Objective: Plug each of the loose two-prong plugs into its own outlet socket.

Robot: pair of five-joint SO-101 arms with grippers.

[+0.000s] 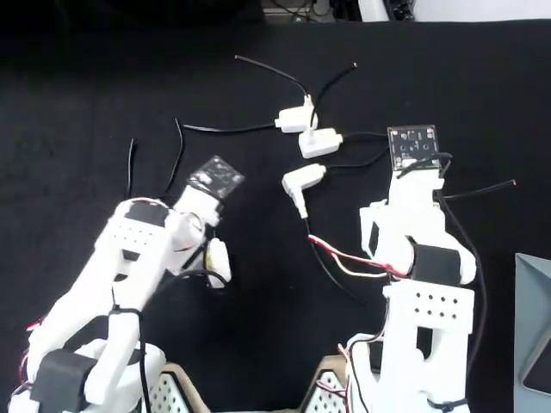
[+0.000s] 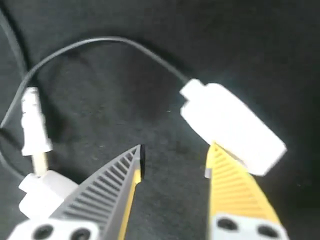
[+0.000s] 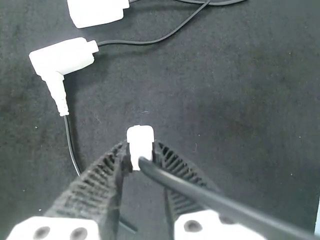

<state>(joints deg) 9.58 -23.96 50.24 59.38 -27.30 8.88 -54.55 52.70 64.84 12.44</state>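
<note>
My right claw (image 3: 141,156) grips a small white plug (image 3: 140,136) over the counter (image 3: 225,100); the black cable (image 3: 200,192) lying across my fingers (image 3: 100,185) could twist it askew; my left claw (image 2: 172,161) hangs released beside a white connector (image 2: 232,127).

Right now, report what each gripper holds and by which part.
Right gripper pinches a small white connector by its cord end; left gripper is open, holding nothing.
</note>
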